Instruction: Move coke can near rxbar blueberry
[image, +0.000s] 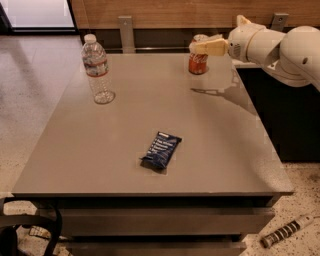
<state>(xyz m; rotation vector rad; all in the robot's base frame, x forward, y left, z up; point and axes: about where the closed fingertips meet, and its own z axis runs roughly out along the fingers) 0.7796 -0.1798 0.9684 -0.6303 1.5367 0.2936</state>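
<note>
The red coke can (198, 62) stands upright near the far right edge of the grey table (150, 125). The dark navy rxbar blueberry (161, 149) lies flat near the table's middle front, well apart from the can. My gripper (202, 46) comes in from the right on a white arm (280, 47). Its cream fingers (210, 47) reach across the top of the can and hide part of its silver rim.
A clear plastic water bottle (97, 69) stands upright at the far left of the table. A wooden wall with metal brackets runs behind the table. A dark cabinet (285, 115) stands to the right. Cables and a tool lie on the floor in front.
</note>
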